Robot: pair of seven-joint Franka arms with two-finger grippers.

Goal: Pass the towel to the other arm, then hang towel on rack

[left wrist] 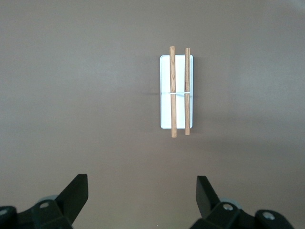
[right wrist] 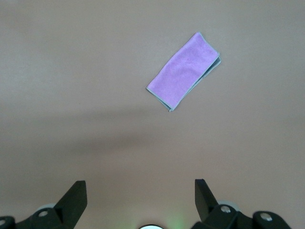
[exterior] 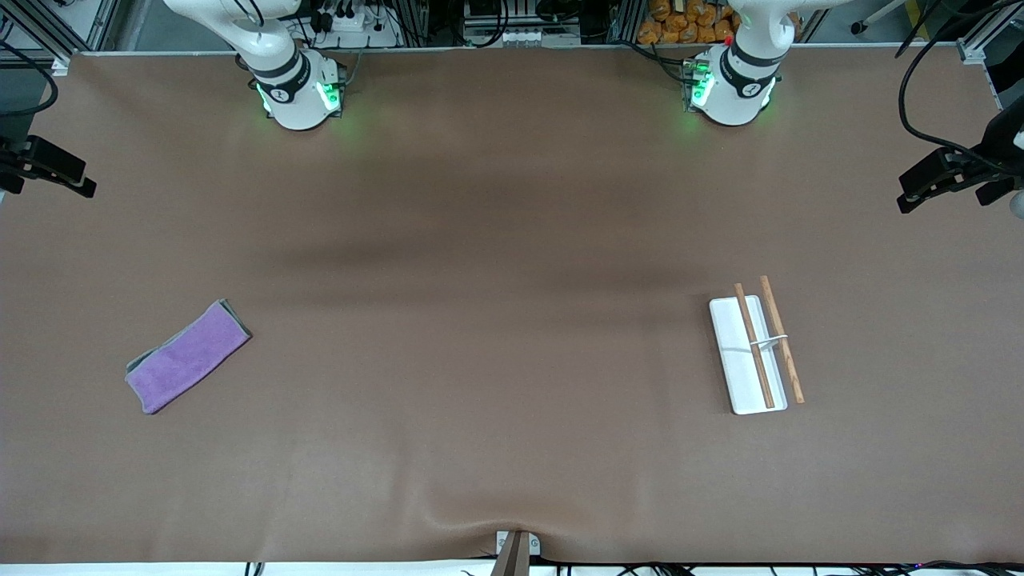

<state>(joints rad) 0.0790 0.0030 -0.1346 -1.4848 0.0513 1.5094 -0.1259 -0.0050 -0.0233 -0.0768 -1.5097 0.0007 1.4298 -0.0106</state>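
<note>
Purple and fuzzy on its upper face, the towel [exterior: 188, 357] lies flat on the brown table [exterior: 480, 360] as a folded rectangle, a thin grey edging showing along its border and at one corner where the layers splay slightly. It sits toward the right arm's end of the table, set at a slant. In the right wrist view the towel [right wrist: 184, 71] lies on the table well below and ahead of the right gripper [right wrist: 140, 200], whose two black fingers [right wrist: 71, 200] are spread wide with nothing between them; only their tips show, the rest cut off by the frame edge.

Toward the left arm's end of the table rests the rack [exterior: 755, 349]: a smooth white rectangular tray-like base with two thin brown wooden rods running lengthwise, joined midway by a slim white crosspiece. The left wrist view shows the rack [left wrist: 177, 91] on the table well below and ahead of the left gripper [left wrist: 142, 198], its black fingers [left wrist: 76, 195] likewise held wide apart and empty.

In the front view the arms' white bases with green lights appear; both grippers show at the side edges of that frame. Towel and rack lie well apart.
</note>
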